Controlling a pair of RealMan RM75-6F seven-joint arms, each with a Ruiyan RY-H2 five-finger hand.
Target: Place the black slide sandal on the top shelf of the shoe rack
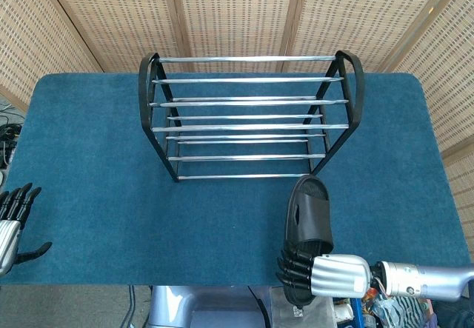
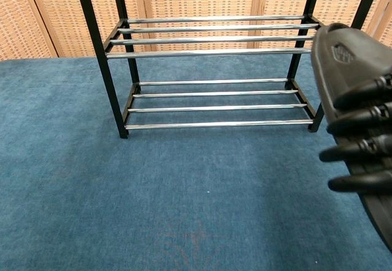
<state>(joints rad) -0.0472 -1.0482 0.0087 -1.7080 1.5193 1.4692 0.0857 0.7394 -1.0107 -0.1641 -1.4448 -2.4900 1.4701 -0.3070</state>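
Observation:
My right hand (image 1: pixel 320 275) grips the heel end of the black slide sandal (image 1: pixel 308 221) and holds it above the blue table, toe pointing toward the shoe rack (image 1: pixel 250 115). In the chest view the sandal (image 2: pixel 346 63) rises at the right edge, its sole facing the camera, with the dark fingers (image 2: pixel 361 145) wrapped across it. The rack (image 2: pixel 214 69) stands at the back middle of the table, three tiers of chrome bars in a black frame, all tiers bare. My left hand (image 1: pixel 13 223) rests open at the table's left front edge, holding nothing.
A blue carpet-like cover (image 1: pixel 96 165) spans the table. Woven wicker screens (image 1: pixel 237 13) close off the back and sides. Below the front edge show the robot's base (image 1: pixel 207 306) and some clutter.

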